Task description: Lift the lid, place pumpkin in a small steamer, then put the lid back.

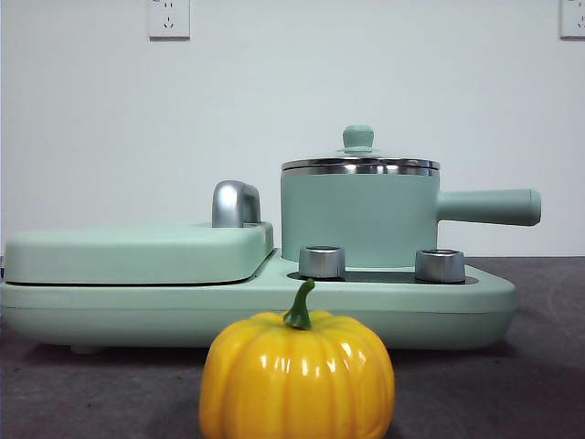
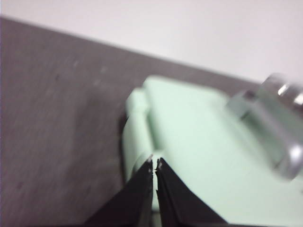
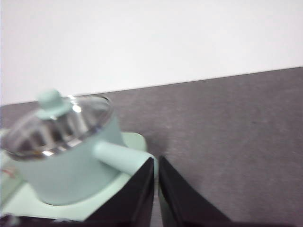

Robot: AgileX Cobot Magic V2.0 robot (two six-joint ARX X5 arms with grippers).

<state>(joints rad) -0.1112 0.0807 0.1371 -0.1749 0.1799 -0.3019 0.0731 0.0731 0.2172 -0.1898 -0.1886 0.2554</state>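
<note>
I see nothing done yet: the lid (image 1: 359,165) sits on the small steamer (image 1: 358,219), the pumpkin (image 1: 297,375) waits on the table in front, and both the left gripper (image 2: 155,164) and right gripper (image 3: 155,162) are closed and empty.

One pumpkin (image 1: 297,377), one small steamer (image 1: 358,218), one lid (image 1: 359,162), one griddle cover (image 1: 137,252), two steel knobs (image 1: 322,262), two wall sockets (image 1: 168,17).

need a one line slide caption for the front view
Yellow pumpkin on the table before a mint-green cooker, its small steamer covered by the lid; no gripper in view.
</note>
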